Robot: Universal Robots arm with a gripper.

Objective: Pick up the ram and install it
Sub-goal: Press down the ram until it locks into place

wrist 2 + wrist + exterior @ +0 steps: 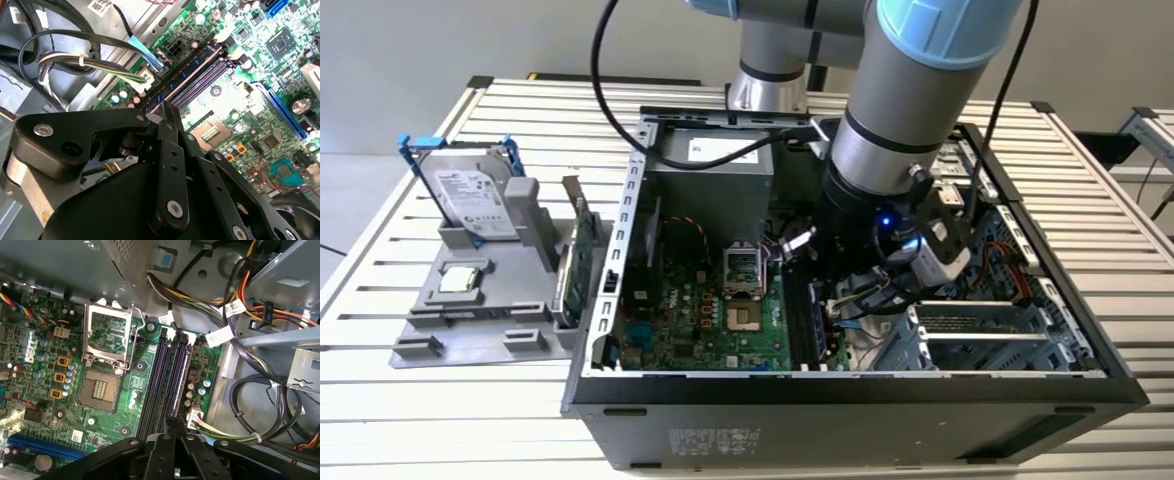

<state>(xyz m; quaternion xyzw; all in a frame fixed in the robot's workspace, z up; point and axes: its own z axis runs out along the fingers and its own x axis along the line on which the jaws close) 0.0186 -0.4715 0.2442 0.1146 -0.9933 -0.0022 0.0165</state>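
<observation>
The ram (192, 70) is a thin, blue-looking stick standing on edge in the memory slots (165, 380) of the motherboard (250, 115), in the slot on the cable side. From above in the first wrist view it shows as a narrow dark strip (180, 382). My gripper (167, 107) sits over the middle of the stick, its black fingers drawn together on the stick's top edge (175, 422). In the exterior view the arm (907, 120) reaches down into the open computer case (854, 385), and its wrist hides the fingers.
Cable bundles (260, 405) lie close beside the slots. The open processor socket (102, 390) is on the other side. On the exterior view's left, a grey holder (480, 320) carries a hard drive (467, 190) and a green card (583, 240).
</observation>
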